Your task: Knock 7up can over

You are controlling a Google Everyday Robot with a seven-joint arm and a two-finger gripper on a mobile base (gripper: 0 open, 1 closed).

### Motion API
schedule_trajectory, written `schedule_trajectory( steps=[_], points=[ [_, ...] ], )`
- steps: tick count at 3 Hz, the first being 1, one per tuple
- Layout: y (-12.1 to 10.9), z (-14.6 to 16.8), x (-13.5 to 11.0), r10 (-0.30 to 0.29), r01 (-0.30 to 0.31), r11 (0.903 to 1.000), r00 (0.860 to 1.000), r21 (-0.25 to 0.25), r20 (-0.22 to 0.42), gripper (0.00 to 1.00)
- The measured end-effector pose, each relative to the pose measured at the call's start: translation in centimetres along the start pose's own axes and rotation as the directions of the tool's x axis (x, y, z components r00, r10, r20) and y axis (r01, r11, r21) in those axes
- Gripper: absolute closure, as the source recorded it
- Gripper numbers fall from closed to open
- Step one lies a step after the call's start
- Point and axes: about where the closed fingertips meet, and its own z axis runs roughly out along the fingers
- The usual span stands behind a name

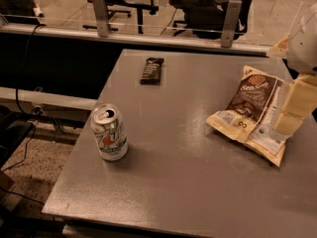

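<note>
My claw (292,110) hung over the table's (198,182) right edge, wide open. 7up can (109,132) stood upright near left edge. Best: cross over, shove it high.

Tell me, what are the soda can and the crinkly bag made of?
7up can: looks like thin metal, probably aluminium; shiny silver top, printed sides. Chip bag: seems plastic or foil film, glossy and wrinkled. The pincer hangs at the right edge, above the bag, away from the can.
</note>
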Motion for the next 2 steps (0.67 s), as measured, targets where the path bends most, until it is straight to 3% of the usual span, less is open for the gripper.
schedule_trajectory(
  steps=[1, 2],
  points=[
    [0.0, -0.1, 0.0, 0.0, 0.0, 1.0, 1.0, 0.002, 0.002, 0.0],
    [-0.2, 0.1, -1.3, -0.013, 0.013, 0.9999, 0.999, -0.005, 0.052, 0.0]
  ],
)
